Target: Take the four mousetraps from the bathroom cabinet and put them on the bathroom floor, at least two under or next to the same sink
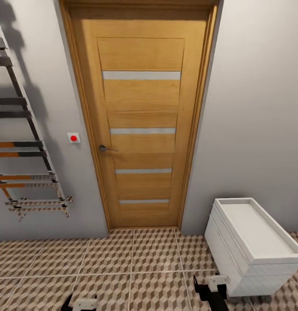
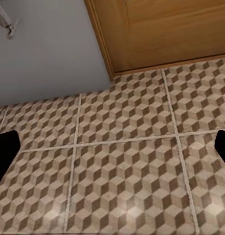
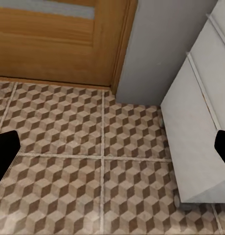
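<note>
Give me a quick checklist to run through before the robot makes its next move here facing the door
1. Wooden door ahead: closed, handle untouched. Not ok as a way through.
2. Left gripper: fingers spread wide over bare bathroom floor, nothing between them. Ok.
3. Right gripper: fingers spread wide, nothing held. Ok.
4. White unit close beside the right arm: tight clearance. Cannot tell whether a turn would clip it.
5. Towel rail on the wall at the left: apart from the left arm. Ok.
6. Mousetraps and cabinet located: none appear ahead. Not ok, probably turn to find them.
</note>
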`<state>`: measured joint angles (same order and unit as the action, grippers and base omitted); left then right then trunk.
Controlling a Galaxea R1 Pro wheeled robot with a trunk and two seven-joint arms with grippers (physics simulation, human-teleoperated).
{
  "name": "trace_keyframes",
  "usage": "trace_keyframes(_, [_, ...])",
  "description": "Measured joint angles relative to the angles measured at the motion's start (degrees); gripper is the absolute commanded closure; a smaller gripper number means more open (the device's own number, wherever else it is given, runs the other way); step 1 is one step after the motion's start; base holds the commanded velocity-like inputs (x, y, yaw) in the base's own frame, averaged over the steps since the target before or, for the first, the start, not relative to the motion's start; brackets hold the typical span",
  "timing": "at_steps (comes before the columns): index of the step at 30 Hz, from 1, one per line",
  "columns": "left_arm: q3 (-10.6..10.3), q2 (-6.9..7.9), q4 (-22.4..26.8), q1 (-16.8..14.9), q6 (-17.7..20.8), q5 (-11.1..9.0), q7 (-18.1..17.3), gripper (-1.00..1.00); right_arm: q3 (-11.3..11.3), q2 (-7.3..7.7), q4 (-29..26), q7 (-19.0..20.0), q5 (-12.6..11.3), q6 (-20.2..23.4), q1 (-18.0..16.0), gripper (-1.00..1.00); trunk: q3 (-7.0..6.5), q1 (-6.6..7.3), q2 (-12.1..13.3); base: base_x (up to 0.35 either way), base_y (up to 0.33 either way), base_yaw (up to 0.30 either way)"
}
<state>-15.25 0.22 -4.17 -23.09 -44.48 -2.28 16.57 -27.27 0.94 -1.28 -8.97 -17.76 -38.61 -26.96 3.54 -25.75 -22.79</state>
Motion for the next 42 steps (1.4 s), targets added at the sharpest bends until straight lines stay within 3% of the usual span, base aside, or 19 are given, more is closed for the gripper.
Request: trace_keyframes(42, [0.0, -0.01, 0.0, 0.0, 0.0, 0.0, -0.1, -1.00, 0.0, -0.07, 0.0, 0.0, 0.0, 0.1, 0.0, -1.00, 0.00, 0.00, 0.0, 0.000, 0.000, 0.257])
